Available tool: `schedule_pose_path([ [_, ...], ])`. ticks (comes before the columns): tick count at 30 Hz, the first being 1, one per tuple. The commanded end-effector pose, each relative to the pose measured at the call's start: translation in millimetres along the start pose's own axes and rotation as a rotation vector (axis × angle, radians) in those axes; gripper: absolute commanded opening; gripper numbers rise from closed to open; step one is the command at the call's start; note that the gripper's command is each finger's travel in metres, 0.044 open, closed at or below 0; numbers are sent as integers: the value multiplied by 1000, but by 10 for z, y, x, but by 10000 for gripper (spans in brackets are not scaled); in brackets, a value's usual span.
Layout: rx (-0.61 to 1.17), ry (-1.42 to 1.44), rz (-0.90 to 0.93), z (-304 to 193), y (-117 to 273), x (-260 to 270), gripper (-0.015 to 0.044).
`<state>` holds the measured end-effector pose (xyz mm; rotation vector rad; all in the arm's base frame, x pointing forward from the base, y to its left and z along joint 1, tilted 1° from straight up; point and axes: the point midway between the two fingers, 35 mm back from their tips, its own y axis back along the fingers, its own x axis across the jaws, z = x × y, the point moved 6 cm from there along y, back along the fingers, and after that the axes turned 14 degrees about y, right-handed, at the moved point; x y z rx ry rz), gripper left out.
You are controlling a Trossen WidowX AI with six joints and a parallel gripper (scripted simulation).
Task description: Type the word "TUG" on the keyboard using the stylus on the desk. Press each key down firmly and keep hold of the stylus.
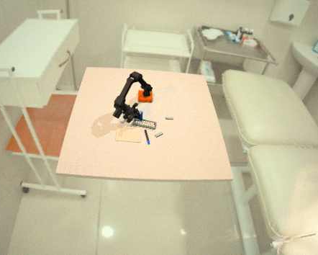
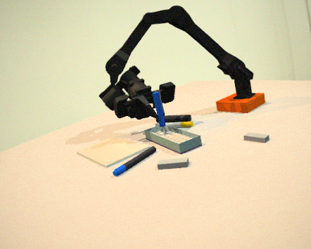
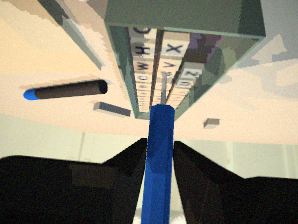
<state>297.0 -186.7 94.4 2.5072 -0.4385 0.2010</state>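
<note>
My gripper (image 1: 139,117) (image 2: 157,117) (image 3: 160,145) is shut on the blue stylus (image 1: 142,114) (image 2: 158,105) (image 3: 160,165). The stylus stands nearly upright, tilted a little, with its thin grey tip pointing down. The keyboard (image 1: 155,125) (image 2: 181,146) (image 3: 187,21) is a green-grey tray with cream letter keys. The tip is inside its rim, over the middle row, just beyond the V key (image 3: 169,65) in the wrist view. H, W, X and Z are also readable there. The small keys around the tip are too blurred to read, and whether the tip presses one I cannot tell.
A black marker with a blue end (image 1: 147,136) (image 2: 138,159) (image 3: 70,90) and a cream notepad (image 1: 127,135) (image 2: 110,152) lie beside the keyboard. Two grey blocks (image 1: 169,118) (image 2: 173,163) lie near it. A black marker (image 2: 179,118) and a yellow-ended one (image 2: 187,124) lie behind it.
</note>
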Motion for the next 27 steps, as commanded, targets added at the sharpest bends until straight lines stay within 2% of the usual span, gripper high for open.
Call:
schedule_pose_path([
  [1, -2, 6, 0, 1, 2, 0, 81],
  [6, -2, 6, 0, -35, 24, 11, 81],
  [13, -2, 6, 0, -323, 193, 80, 81],
  [27, -3, 5, 2, -300, 181, 75, 81],
])
